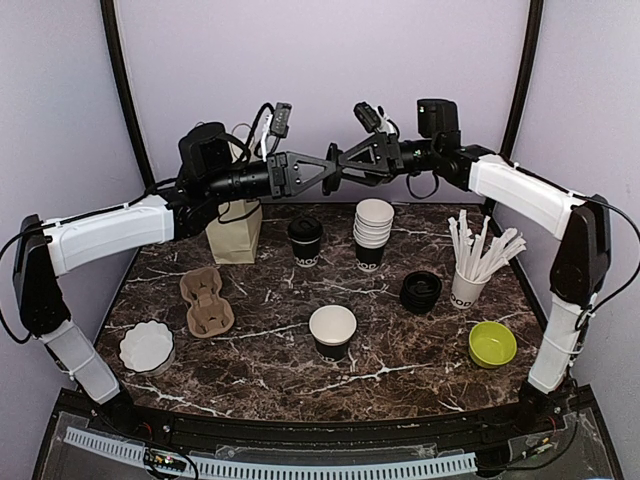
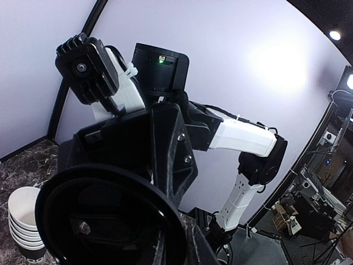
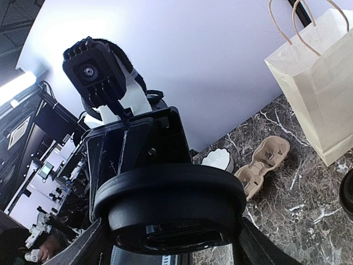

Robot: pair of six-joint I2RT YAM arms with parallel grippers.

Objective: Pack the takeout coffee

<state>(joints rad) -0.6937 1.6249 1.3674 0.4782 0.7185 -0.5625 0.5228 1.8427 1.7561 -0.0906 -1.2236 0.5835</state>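
Our left claw is clamped on a black lid in the air above the back of the table. Our right claw faces it, fingers spread either side of the lid. We see a lidded cup beside the cup stack, and an open cup nearer us.

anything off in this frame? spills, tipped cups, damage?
Nothing looks spilled, tipped or damaged. One oddity: a black lid hangs in mid-air between the left gripper and the right gripper, which meet nose to nose up high. The open cup below has no lid.
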